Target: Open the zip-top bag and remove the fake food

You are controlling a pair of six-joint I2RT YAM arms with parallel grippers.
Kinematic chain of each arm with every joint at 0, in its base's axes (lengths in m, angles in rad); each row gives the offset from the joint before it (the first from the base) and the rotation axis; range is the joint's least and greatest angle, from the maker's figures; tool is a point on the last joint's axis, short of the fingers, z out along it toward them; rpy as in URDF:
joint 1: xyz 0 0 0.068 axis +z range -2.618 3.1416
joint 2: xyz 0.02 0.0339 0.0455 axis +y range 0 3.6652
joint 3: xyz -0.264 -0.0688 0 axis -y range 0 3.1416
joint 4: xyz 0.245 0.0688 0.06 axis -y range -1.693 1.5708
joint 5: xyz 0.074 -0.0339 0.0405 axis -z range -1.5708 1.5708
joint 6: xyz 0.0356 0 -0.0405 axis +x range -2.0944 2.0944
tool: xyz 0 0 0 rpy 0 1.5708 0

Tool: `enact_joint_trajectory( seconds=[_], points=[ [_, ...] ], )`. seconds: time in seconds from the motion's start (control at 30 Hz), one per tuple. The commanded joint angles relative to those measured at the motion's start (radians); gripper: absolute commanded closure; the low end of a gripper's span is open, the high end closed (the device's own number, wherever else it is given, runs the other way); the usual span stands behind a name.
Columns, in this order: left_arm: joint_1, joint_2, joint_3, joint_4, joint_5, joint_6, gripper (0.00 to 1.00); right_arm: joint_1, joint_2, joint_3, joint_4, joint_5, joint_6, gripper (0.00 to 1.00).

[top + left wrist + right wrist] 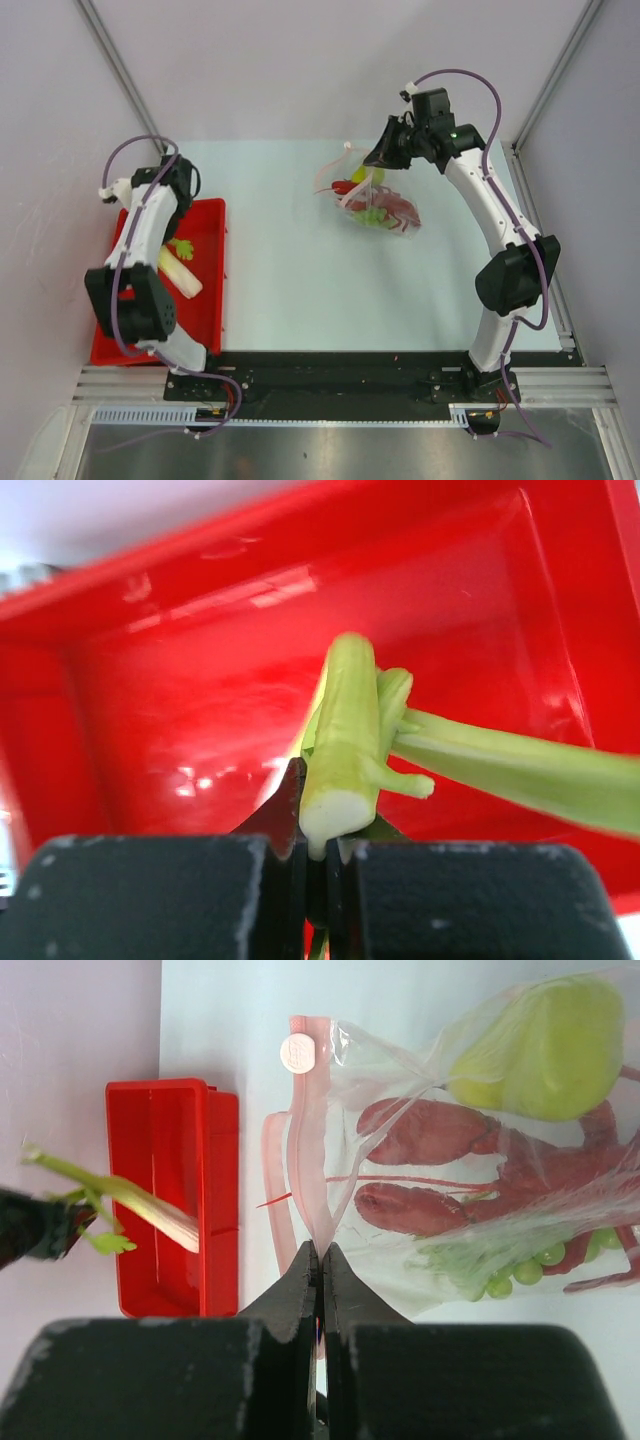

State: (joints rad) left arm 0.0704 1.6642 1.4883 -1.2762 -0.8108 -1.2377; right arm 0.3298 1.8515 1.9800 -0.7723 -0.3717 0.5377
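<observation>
The zip-top bag (385,208) lies at the table's far centre, its pink zip strip (308,1150) parted. My right gripper (372,168) (322,1250) is shut on one side of that strip at the mouth. Inside the bag are the red lobster (430,1170), the yellow-green pear (540,1050) and the green grapes (515,1268). My left gripper (176,233) (318,855) is shut on the leafy end of the pale stalk vegetable (181,272) (345,740), holding it over the red tray (213,290). The vegetable also shows in the right wrist view (150,1212).
The red tray (150,1150) (180,680) stands at the table's left edge, its inside under the left arm. A white slider tab (298,1052) sits at the end of the zip strip. Metal frame posts stand at the far corners.
</observation>
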Motion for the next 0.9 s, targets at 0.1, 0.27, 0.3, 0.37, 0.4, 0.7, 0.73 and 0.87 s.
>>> enact_joint_trajectory(
  seconds=[0.1, 0.27, 0.3, 0.37, 0.4, 0.7, 0.73, 0.87],
  points=[
    [0.002, -0.319, -0.095, -0.193, -0.09, 0.078, 1.0, 0.002, -0.02, 0.029, 0.056, -0.036, 0.004, 1.0],
    [0.046, -0.452, -0.158, -0.192, -0.021, 0.139, 1.0, 0.021, 0.003, 0.046, 0.064, -0.061, 0.018, 1.0],
    [0.046, -0.471, -0.154, -0.192, -0.008, 0.155, 1.0, 0.025, 0.009, 0.049, 0.064, -0.061, 0.019, 1.0],
    [0.046, -0.529, -0.149, -0.192, 0.012, 0.199, 0.99, 0.034, 0.011, 0.045, 0.065, -0.064, 0.016, 1.0],
    [0.048, -0.546, -0.146, -0.192, 0.037, 0.211, 1.0, 0.037, 0.011, 0.042, 0.067, -0.062, 0.016, 1.0],
    [0.072, -0.679, -0.011, -0.193, 0.096, 0.453, 1.0, 0.037, 0.011, 0.036, 0.068, -0.065, 0.018, 1.0],
    [0.077, -0.693, -0.008, -0.193, 0.111, 0.464, 1.0, 0.037, 0.009, 0.034, 0.071, -0.064, 0.018, 1.0],
    [0.085, -0.762, -0.084, -0.193, 0.177, 0.477, 1.0, 0.035, 0.008, 0.023, 0.073, -0.062, 0.015, 1.0]
  ],
)
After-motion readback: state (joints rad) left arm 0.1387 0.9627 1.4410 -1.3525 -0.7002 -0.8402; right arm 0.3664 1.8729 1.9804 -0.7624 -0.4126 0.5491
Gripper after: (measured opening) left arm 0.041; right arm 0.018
